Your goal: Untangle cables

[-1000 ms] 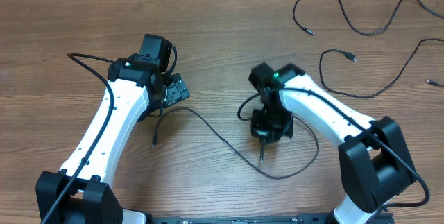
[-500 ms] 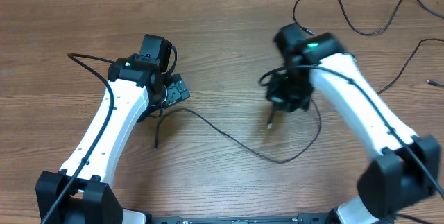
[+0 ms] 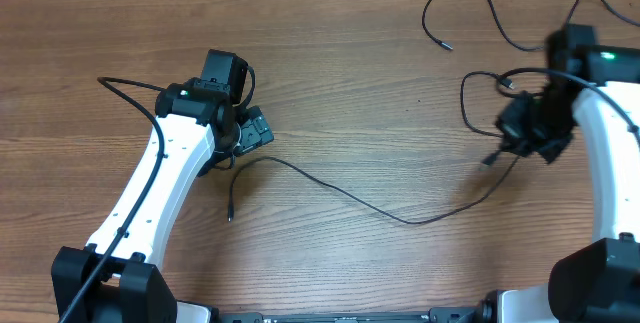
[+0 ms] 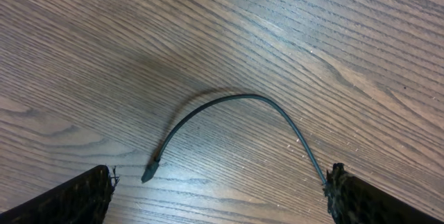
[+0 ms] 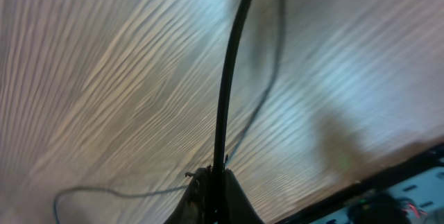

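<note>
The untangling looks well advanced. Seen from overhead, the long cable (image 3: pixel 330 191) lies in one open run across the wooden table (image 3: pixel 350 63), from its plug end (image 3: pixel 230 217) at about 8 o'clock, sagging through 6 o'clock and rising toward 3 o'clock, with no loop or knot in it that I can see. Two more cords sit apart around 1 to 2 o'clock: a looped cable (image 3: pixel 498 21) near the far edge and a second loose cable (image 3: pixel 466 103) just below it. The right arm hides where that second cord runs on, so I cannot tell whether it crosses the held one there. What seems left is to lay the held end down clear of its neighbours. The right gripper (image 3: pixel 520 133), at 3 o'clock, is clamped tight on the long cable, which its wrist camera shows running straight out from between the closed tips (image 5: pixel 214 189). The left gripper (image 3: pixel 250 131), at 9 o'clock, stands fully spread and holds nothing. In its wrist view the plug end (image 4: pixel 149 175) lies on the wood between its fingers (image 4: pixel 76 196), touching neither.
</note>
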`<act>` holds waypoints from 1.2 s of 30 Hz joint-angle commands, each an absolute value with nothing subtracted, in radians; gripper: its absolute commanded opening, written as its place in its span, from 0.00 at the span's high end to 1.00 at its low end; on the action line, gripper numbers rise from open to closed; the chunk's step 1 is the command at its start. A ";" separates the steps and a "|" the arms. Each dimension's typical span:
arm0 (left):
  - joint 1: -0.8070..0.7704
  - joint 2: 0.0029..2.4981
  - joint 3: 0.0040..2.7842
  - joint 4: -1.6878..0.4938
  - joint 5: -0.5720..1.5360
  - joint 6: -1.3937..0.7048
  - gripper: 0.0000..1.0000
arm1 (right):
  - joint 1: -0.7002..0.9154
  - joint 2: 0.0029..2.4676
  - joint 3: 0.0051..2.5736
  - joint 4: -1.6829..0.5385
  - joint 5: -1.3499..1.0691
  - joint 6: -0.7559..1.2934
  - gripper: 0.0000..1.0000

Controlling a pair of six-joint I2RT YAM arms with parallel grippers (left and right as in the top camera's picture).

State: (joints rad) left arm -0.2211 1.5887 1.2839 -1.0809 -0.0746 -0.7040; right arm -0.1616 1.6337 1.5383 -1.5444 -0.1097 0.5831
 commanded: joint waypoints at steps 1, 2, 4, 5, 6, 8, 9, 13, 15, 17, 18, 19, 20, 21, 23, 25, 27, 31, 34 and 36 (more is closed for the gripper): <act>-0.224 1.597 1.280 -1.081 -0.069 -0.714 0.00 | -0.251 1.604 1.567 -1.554 -0.078 0.547 0.97; -0.224 1.597 1.280 -1.081 -0.069 -0.714 0.00 | -0.278 1.602 1.567 -1.555 -0.076 0.537 0.96; -0.224 1.597 1.280 -1.081 -0.069 -0.714 0.00 | -0.323 1.597 1.569 -1.556 -0.075 0.521 0.96; -0.224 1.597 1.280 -1.081 -0.069 -0.714 0.00 | -0.344 1.595 1.573 -1.558 -0.075 0.521 0.96; -0.224 1.597 1.280 -1.081 -0.069 -0.714 0.01 | -0.367 1.592 1.579 -1.560 -0.075 0.521 0.96; -0.224 1.597 1.280 -1.081 -0.069 -0.714 0.00 | -0.401 1.589 1.598 -1.562 -0.075 0.521 0.96; -0.224 1.597 1.280 -1.081 -0.070 -0.714 0.00 | -0.418 1.589 1.614 -1.563 -0.075 0.519 0.97; -0.224 1.597 1.280 -1.081 -0.069 -0.714 0.00 | -0.470 1.589 1.681 -1.561 -0.075 0.514 0.96; -0.224 1.597 1.280 -1.081 -0.069 -0.714 0.00 | -0.497 1.589 1.720 -1.553 -0.075 0.515 0.96; -0.224 1.597 1.280 -1.081 -0.069 -0.714 0.00 | -0.522 1.589 1.757 -1.541 -0.075 0.515 0.96; -0.224 1.597 1.280 -1.081 -0.069 -0.714 0.01 | -0.535 1.589 1.777 -1.530 -0.075 0.515 0.96; -0.224 1.597 1.280 -1.081 -0.069 -0.714 0.01 | -0.548 1.589 1.792 -1.520 -0.075 0.515 0.96; -0.224 1.597 1.280 -1.081 -0.070 -0.714 0.01 | -0.559 1.589 1.806 -1.510 -0.075 0.515 0.96; -0.224 1.597 1.280 -1.081 -0.070 -0.714 0.01 | -0.573 1.589 1.821 -1.495 -0.074 0.515 0.96; -0.224 1.597 1.280 -1.081 -0.070 -0.714 0.00 | -0.601 1.589 1.840 -1.457 -0.075 0.515 0.96; -0.224 1.597 1.280 -1.082 -0.070 -0.714 0.00 | -0.632 1.589 1.851 -1.409 -0.074 0.515 0.96; -0.224 1.597 1.279 -1.083 -0.070 -0.714 0.01 | -0.664 1.589 1.854 -1.360 -0.074 0.515 0.96; -0.224 1.599 1.278 -1.083 -0.070 -0.714 0.00 | -0.722 1.589 1.854 -1.299 -0.073 0.515 0.96; -0.224 1.599 1.276 -1.076 -0.070 -0.714 0.01 | -0.769 1.589 1.854 -1.255 -0.053 0.515 0.96; -0.224 1.599 1.276 -1.073 -0.070 -0.714 0.00 | -0.796 1.589 1.854 -1.227 -0.034 0.515 0.96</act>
State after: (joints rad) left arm -0.2211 1.5890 1.2835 -1.0771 -0.0750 -0.7040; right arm -0.7601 1.6184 1.8217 -1.2549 -0.0731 0.5194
